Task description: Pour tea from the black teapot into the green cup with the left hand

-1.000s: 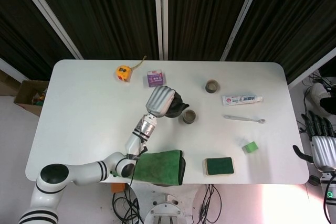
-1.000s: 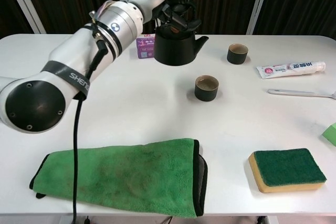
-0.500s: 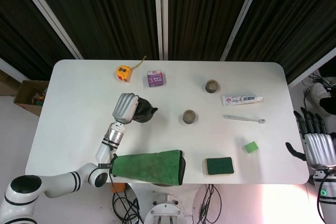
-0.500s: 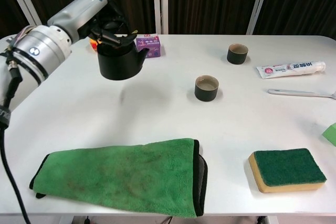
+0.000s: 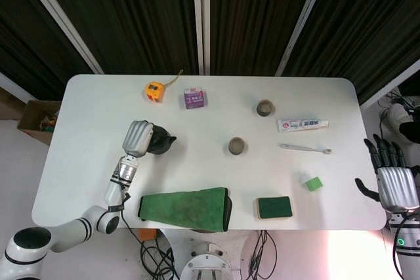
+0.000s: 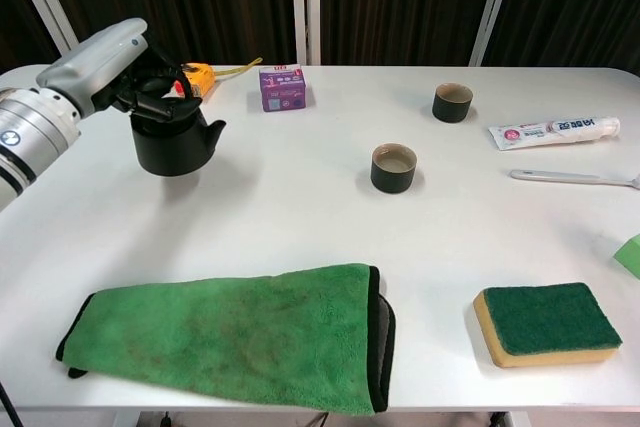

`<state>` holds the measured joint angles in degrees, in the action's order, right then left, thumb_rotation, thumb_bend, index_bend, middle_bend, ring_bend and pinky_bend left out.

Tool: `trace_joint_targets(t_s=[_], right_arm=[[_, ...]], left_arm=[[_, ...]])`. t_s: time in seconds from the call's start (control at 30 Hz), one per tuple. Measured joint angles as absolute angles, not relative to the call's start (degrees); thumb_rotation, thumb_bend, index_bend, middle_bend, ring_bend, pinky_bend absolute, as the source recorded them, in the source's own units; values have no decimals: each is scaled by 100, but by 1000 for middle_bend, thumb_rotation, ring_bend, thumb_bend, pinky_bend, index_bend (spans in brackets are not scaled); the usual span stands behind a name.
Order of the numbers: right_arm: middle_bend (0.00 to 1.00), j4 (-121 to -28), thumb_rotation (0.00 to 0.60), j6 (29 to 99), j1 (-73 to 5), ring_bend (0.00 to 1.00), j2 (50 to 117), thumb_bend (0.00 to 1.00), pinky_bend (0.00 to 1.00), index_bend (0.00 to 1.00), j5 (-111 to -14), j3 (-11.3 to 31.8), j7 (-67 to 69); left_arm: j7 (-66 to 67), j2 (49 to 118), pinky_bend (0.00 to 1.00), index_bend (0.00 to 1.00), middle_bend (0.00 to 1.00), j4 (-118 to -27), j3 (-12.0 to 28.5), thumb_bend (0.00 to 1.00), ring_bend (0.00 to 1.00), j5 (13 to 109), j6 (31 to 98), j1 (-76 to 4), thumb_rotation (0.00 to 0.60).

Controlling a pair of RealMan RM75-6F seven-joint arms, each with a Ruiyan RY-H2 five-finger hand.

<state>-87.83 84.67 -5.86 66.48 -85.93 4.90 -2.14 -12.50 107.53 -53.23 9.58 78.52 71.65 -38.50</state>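
Bright, even overhead light; white table [image 6: 300, 207] near blown out w/ mild glare. Shadows soft & short, e.g. under teapot [image 6: 175, 142]. Dark curtains [image 5: 262, 11] show little detail. Both views sharp, slight wide-angle bend at edges.

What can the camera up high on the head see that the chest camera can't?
Only the head view shows the right hand, off the table's right end with its fingers apart, the cardboard box on the floor, and the whole table from above.

Only the chest view clearly shows the yellow underside of the sponge.

Both show the left hand holding the teapot, two cups, the green towel, purple box, tape measure, toothpaste tube and spoon.
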Motion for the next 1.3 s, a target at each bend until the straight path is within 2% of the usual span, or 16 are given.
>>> trace_joint_targets(t_s=[0.23, 0.43, 0.67, 0.73, 0.87, 1.0, 1.3], right_arm=[[0, -8843, 600, 8432, -608, 0, 6657, 193, 0, 0, -8611, 465, -319], [0, -8814, 600, 8401, -609, 0, 6663, 194, 0, 0, -8574, 459, -315], [0, -8824, 600, 8426, -602, 0, 6639, 193, 0, 0, -8570, 462, -321], [0, -8823, 600, 8420, -603, 0, 6638, 193, 0, 0, -8565, 463, -321], [0, -8817, 600, 8395, -613, 0, 6652, 194, 0, 0, -8566, 452, -324], [0, -8822, 600, 8399, -618, 0, 6652, 193, 0, 0, -8575, 451, -330], [0, -8836, 600, 8425, -604, 0, 6636, 193, 0, 0, -8570, 451, -334]], left_arm=[[-1582, 11074, 677, 1000, 1000, -4643, 890, 412, 997, 7974, 7157, -3798, 591], [-1826, 11332, 672, 1000, 1000, -4166, 823, 393, 995, 8088, 7104, -3773, 531], [-1968, 11498, 668, 1000, 1000, -3870, 851, 390, 992, 8119, 7006, -3785, 516], [-1998, 11507, 667, 1000, 1000, -3849, 860, 384, 990, 8145, 7028, -3791, 496], [-2028, 11515, 664, 1000, 1000, -3798, 854, 291, 980, 8187, 7038, -3793, 418], [-2028, 11520, 652, 1000, 1000, -3733, 832, 182, 966, 8219, 7009, -3786, 313], [-2067, 11536, 618, 999, 978, -3511, 708, 104, 927, 8402, 7055, -3793, 30]])
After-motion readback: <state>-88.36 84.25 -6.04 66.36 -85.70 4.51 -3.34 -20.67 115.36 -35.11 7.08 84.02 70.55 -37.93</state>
